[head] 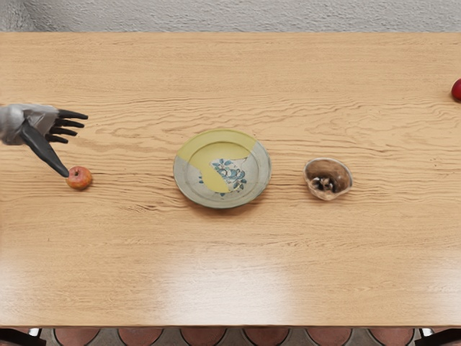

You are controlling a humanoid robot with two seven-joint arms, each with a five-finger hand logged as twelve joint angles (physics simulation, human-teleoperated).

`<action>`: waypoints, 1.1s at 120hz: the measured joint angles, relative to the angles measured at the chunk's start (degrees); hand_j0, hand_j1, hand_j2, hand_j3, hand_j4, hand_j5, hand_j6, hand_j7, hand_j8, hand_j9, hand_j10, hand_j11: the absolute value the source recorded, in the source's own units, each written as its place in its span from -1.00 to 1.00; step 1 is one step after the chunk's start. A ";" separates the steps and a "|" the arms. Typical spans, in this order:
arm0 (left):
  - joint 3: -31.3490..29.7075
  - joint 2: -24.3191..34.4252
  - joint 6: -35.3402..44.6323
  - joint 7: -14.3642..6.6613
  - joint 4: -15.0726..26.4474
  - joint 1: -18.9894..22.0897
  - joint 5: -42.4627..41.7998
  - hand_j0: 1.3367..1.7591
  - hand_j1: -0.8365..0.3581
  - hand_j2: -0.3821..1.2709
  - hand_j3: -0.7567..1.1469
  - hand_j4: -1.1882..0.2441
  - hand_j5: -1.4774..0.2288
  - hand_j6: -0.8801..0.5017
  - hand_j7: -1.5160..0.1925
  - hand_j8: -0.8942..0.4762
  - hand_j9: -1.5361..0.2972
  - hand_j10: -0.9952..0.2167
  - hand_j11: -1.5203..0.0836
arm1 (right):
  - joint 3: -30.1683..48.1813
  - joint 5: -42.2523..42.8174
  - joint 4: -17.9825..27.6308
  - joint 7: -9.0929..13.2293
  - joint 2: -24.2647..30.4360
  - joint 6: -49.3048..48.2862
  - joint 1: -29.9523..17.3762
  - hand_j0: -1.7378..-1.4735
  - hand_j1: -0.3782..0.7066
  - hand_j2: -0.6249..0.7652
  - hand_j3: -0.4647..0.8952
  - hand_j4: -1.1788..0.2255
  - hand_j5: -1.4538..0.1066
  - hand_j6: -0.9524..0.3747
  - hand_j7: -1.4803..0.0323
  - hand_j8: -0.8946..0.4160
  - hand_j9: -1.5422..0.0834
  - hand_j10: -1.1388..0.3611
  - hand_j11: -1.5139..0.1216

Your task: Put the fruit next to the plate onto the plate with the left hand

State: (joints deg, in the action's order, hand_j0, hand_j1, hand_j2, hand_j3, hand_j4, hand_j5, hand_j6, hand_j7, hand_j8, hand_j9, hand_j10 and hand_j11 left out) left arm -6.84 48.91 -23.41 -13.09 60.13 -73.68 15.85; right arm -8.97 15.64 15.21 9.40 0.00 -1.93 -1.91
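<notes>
Table point(230, 274) fills the frame, plate point(222, 169) dead centre on it. Left hand point(43, 126) sits at the left edge, fingers point(72, 115) spread, holding nothing, thumb point(45, 150) angled down and right. And there's the fruit point(79, 177), small and round, no long axis, just below and right of that hand, well left of the plate; thumb tip may be touching it. Right hand nowhere in shot

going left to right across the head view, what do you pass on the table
left hand → apple → plate → small brown bowl → red fruit at the right edge
</notes>
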 joint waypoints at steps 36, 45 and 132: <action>-10.87 -3.22 31.04 1.87 10.53 -0.89 3.42 0.52 0.94 -0.53 -0.20 0.63 0.70 0.24 0.74 0.27 0.64 0.60 0.86 | 0.00 0.00 0.00 0.00 0.00 0.00 0.00 -0.40 -0.90 -0.11 -0.32 0.65 0.83 0.40 0.92 0.33 0.86 0.49 0.82; -11.48 -4.46 37.13 0.96 13.66 -0.51 5.01 0.52 0.94 -0.53 -0.20 0.62 0.69 0.24 0.74 0.27 0.64 0.60 0.86 | 0.00 0.00 0.00 0.00 0.00 0.00 0.01 -0.40 -0.90 -0.11 -0.32 0.65 0.83 0.41 0.92 0.33 0.86 0.49 0.82; -14.13 -6.51 53.78 -2.47 21.22 0.55 8.45 0.52 0.34 -0.46 -0.20 0.21 0.24 -0.19 0.29 -0.17 0.22 0.11 0.37 | 0.00 0.00 0.00 0.00 0.00 0.00 0.00 -0.40 -0.90 -0.11 -0.32 0.65 0.83 0.41 0.92 0.33 0.86 0.49 0.82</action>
State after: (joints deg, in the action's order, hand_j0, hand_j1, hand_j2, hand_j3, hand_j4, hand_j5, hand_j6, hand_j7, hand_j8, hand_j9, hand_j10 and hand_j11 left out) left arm -20.97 42.40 30.37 -15.56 81.35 -73.13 24.31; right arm -8.96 15.65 15.20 9.40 0.00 -1.93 -1.91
